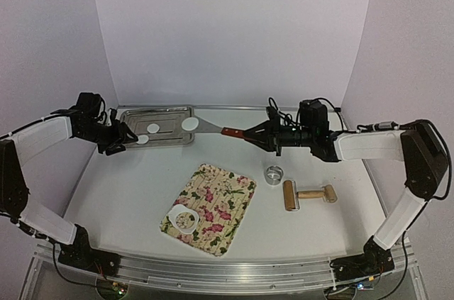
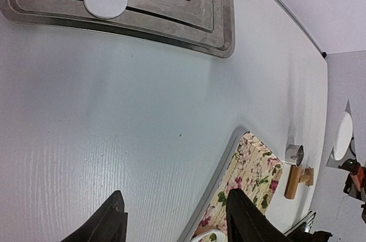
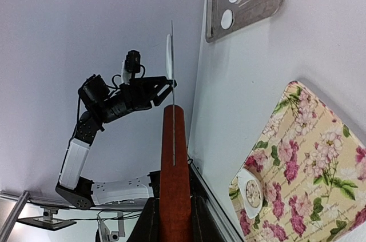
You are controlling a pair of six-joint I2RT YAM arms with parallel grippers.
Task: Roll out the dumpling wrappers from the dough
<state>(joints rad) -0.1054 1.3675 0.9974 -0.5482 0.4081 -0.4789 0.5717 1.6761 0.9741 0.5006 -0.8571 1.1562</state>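
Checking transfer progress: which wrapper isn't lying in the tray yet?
The wrapper riding on the spatula, at the right end of the tray. The other two wrappers lie flat on the tray floor.

The left arm (image 1: 42, 137) extends level, left fingers (image 2: 111, 222) spread wide, nothing between them. The right arm (image 1: 369, 145) extends level, right fingers (image 1: 257, 134) clamped on a spatula (image 1: 209, 127).
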